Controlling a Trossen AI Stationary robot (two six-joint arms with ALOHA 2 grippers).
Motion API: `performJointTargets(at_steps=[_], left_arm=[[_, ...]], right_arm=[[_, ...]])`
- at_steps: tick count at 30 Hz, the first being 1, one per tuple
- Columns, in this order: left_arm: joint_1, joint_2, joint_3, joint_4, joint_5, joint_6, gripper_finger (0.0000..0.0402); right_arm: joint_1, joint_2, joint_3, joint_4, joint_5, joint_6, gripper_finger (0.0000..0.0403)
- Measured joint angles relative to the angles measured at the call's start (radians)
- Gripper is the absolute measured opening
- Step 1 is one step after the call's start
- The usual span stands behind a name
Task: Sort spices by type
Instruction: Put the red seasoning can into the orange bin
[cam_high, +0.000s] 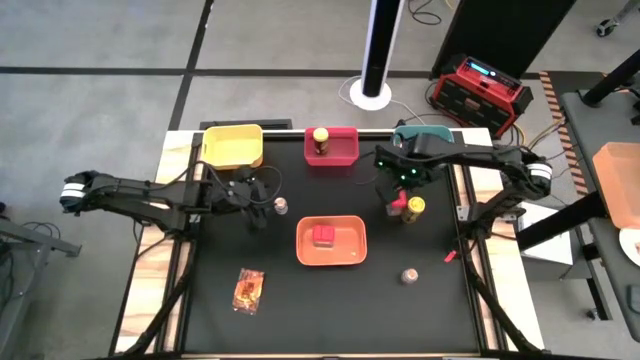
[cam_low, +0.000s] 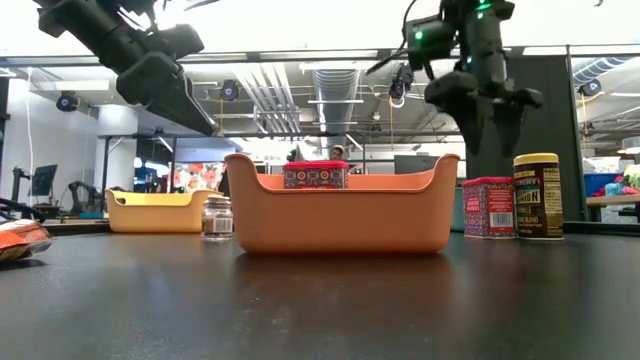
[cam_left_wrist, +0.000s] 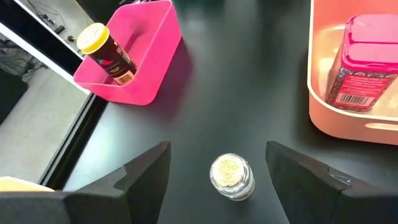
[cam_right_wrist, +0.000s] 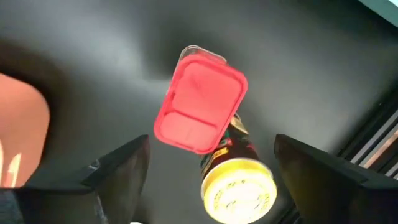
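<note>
My right gripper (cam_right_wrist: 211, 158) hangs open, pointing down, a little above a red tub (cam_right_wrist: 200, 104) and a yellow-lidded jar (cam_right_wrist: 239, 185). Both stand upright and close together on the black table at the right (cam_high: 398, 207). My left gripper (cam_left_wrist: 217, 152) is open above a small clear shaker (cam_left_wrist: 231, 177) that stands on the table left of centre. A second red tub (cam_high: 323, 236) stands in the orange tray (cam_high: 352, 255). A second yellow-lidded jar (cam_high: 320, 137) stands in the red tray (cam_high: 345, 155). A printed packet (cam_high: 248, 289) lies flat near the front left. Another shaker (cam_high: 409, 275) stands at the front right.
A yellow tray (cam_high: 232, 145) sits at the far left. A teal tray (cam_high: 425, 133) at the far right is partly hidden by my right arm. A small red object (cam_high: 450, 256) lies by the table's right edge. Bare black table lies along the near edge.
</note>
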Motion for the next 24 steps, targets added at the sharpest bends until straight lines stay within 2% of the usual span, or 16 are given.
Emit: performJointTargets(at_steps=[11,24], left_arm=[[0.000,-0.036,0.000,-0.019,-0.120,0.040,0.0247],[0.000,-0.272,0.000,-0.019,-0.146,0.066,0.0247]], right_arm=[[-0.031,0.061,0.000,0.039,-0.004,-0.042,0.0334],[-0.031,0.157,0.000,0.075,-0.004,-0.069,0.0338]])
